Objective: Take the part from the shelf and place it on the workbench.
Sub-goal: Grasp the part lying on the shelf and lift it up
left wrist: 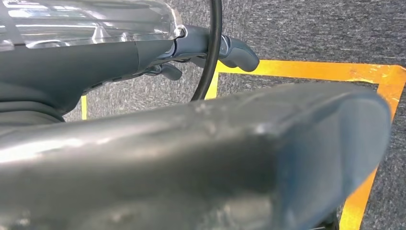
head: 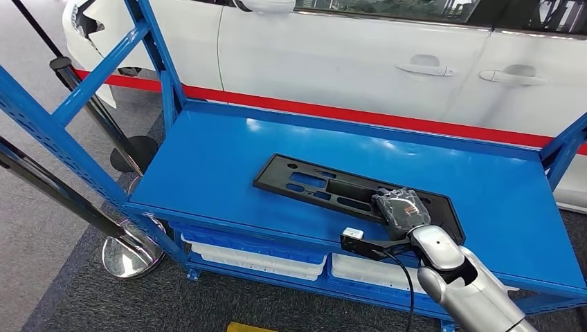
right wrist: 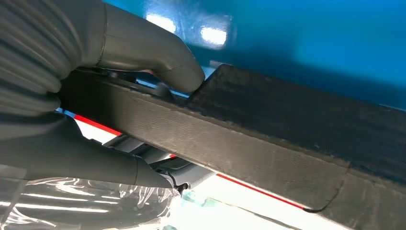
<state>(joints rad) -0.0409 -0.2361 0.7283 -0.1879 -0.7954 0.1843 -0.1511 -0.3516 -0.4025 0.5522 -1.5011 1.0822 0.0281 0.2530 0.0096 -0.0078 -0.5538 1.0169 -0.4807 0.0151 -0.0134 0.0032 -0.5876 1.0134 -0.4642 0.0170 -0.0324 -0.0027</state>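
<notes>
The black part (head: 346,190), a long flat panel with cut-outs, lies on the blue shelf (head: 221,166), slightly skewed, its right end near the front edge. The right hand (head: 400,209) grips that right end: in the right wrist view the thumb (right wrist: 158,57) presses on one face of the part (right wrist: 268,139) with the fingers wrapped round the other. The left hand (left wrist: 225,50) is open and empty. A white car (head: 360,55) stands behind the shelf, and a chrome stanchion base (head: 128,256) is at near left.
</notes>
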